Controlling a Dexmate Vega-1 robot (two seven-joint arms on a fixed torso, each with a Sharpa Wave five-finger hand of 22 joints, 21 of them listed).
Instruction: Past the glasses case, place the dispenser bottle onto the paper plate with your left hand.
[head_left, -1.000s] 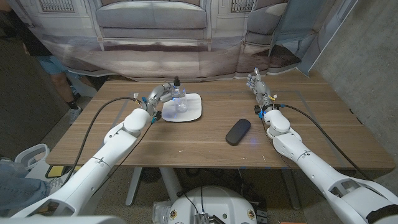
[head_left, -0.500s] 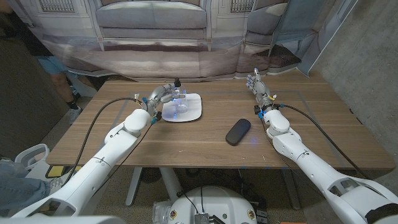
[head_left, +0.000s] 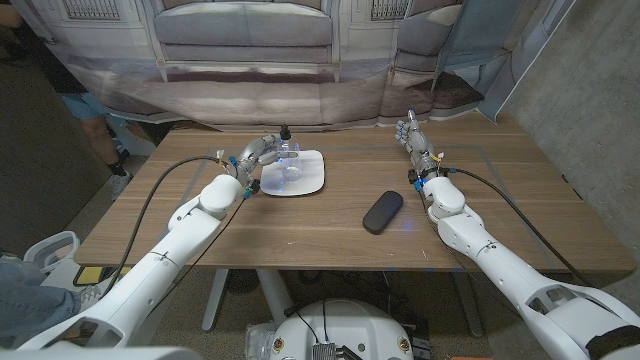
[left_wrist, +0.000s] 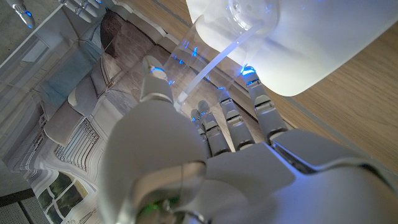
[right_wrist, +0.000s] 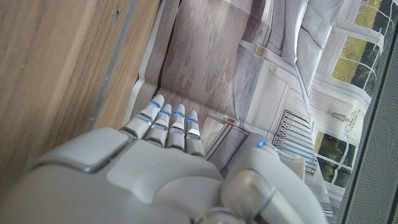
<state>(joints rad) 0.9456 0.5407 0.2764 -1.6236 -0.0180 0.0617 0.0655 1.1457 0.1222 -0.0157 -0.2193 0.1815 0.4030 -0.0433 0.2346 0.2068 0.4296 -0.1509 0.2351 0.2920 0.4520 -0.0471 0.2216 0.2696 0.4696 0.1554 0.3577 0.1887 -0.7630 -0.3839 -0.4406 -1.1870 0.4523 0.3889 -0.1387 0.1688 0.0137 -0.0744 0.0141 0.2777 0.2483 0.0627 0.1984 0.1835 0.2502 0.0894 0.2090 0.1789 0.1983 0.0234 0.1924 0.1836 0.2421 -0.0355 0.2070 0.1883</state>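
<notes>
Scanning left to right: four items, then the risks.
Left hand: just left of the middle of the table, fingers wrapped around the bottle; in the left wrist view fingers curl along the clear wall, so holding it, not loose.
Bottle: clear, with a dark pump top, upright, over the left part of the plate; base looks down on or just above the plate, cannot tell which.
Plate: white paper, far from the robot, left of middle, lying flat on the wooden table.
Glasses case: dark, oval, nearer and to the right of the plate, well apart from bottle and both hands.
Right hand: at the far right, standing on edge, fingers straight and together, holding nothing.
Stage, as a judgement: placing nearly done, letting go likely next.
Risk one: tipping on release, if fingers drag the tall, light bottle while opening.
Risk two: sliding of the thin plate, if the hand pushes sideways while pulling back.
Risk three: a drop and wobble, if the base is not fully down at release.
</notes>
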